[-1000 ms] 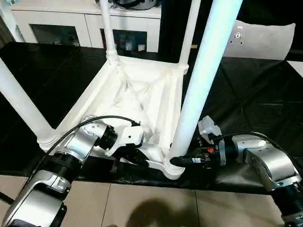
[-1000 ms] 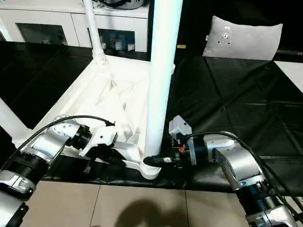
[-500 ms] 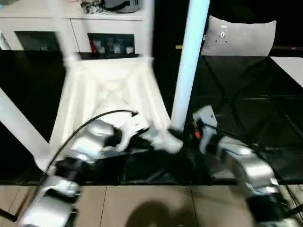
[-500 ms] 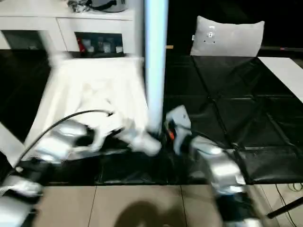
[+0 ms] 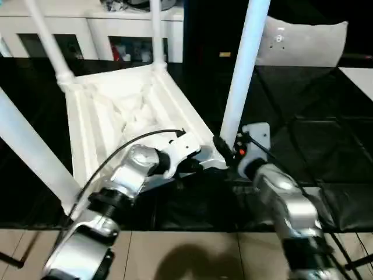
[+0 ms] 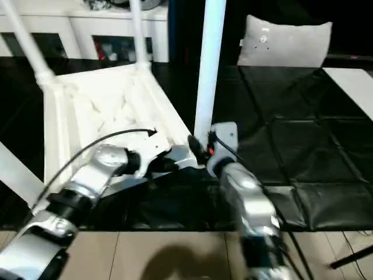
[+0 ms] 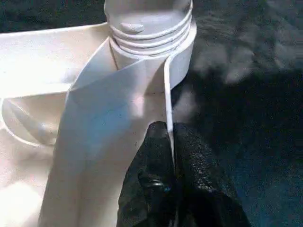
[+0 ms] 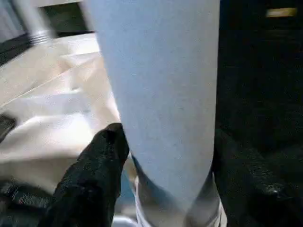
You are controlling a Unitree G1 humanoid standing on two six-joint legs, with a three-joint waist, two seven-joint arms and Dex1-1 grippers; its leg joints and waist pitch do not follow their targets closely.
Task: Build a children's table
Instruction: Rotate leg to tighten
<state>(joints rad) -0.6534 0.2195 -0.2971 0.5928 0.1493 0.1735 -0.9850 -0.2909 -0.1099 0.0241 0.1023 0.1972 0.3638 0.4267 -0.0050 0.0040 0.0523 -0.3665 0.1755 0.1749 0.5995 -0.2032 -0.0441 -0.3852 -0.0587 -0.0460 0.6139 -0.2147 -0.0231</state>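
The children's table lies upside down on the black mat, the ribbed underside of its white top (image 5: 116, 111) facing up. Three legs stand in its other sockets: a far-left leg (image 5: 49, 44), a far-right leg (image 5: 155, 35) and a near-left leg (image 5: 29, 151). At the near-right corner my left gripper (image 5: 198, 165) is shut on the top's thin rim (image 7: 166, 90), just below the threaded corner socket (image 7: 149, 33). My right gripper (image 5: 224, 146) holds the near-right leg (image 5: 245, 70) low down, and its fingers (image 8: 106, 156) lie against either side of the tube.
A grey-white pillow (image 5: 303, 41) leans at the back right. A white cabinet with glass doors (image 5: 99, 35) stands behind the table. The black mat (image 5: 326, 134) ends near my arms, with tiled floor (image 5: 192, 256) below its front edge.
The table has moved and turned on the mat. My right forearm now reaches the leg more from the front than from the side. The left grip on the rim is unchanged.
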